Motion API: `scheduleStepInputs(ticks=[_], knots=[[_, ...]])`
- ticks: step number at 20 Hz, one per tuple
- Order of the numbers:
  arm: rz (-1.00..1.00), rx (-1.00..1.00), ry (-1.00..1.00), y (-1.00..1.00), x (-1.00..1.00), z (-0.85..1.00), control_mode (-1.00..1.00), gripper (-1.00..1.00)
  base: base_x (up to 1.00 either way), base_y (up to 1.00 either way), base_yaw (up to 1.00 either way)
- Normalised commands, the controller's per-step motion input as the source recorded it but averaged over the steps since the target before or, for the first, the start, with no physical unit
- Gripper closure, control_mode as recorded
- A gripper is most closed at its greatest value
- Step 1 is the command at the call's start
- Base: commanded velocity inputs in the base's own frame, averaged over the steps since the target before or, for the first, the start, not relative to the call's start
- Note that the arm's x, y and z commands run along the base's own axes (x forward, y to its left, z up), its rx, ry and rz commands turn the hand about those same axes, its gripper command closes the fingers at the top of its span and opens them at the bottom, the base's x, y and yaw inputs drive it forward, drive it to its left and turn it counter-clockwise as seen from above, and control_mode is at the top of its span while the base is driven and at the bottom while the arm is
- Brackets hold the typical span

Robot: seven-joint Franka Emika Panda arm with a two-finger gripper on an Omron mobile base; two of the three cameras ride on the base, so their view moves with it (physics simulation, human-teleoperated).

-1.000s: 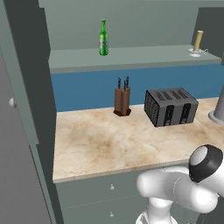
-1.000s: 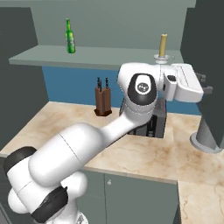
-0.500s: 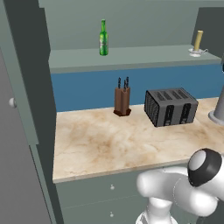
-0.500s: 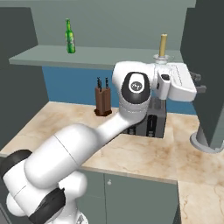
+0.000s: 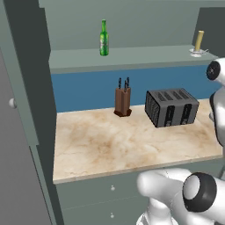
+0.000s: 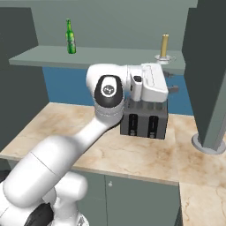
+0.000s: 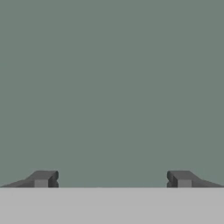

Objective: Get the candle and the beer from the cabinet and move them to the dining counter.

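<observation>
candle (image 6: 164, 47) upright in its dish on the cabinet (image 6: 101, 57) shelf, above and just beyond the hand, dish in full view | beer (image 6: 69, 37) far to hand's left, same shelf | gripper (image 7: 112, 179) tips spread wide, nothing between, facing plain grey-green | toaster (image 6: 145, 121) below hand, partly hidden

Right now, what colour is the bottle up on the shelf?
Green, with a red-and-white label; the beer shows best in the left base view.
</observation>
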Motion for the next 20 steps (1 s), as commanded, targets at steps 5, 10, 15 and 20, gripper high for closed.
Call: scheduleStepInputs(ticks=[5,10,15,20], knots=[[0.23,0.0,0.01,0.47,-0.23,0.13,-1.0,-1.0,0.0,0.0,0.0],[0.25,0.0,0.05,0.49,-0.29,0.13,-1.0,-1.0,0.0,0.0,0.0],[0.27,0.0,0.14,0.51,-0.24,0.22,-1.0,-1.0,0.0,0.0,0.0],[0.25,0.0,0.15,0.49,-0.21,0.19,-1.0,-1.0,0.0,0.0,0.0]])
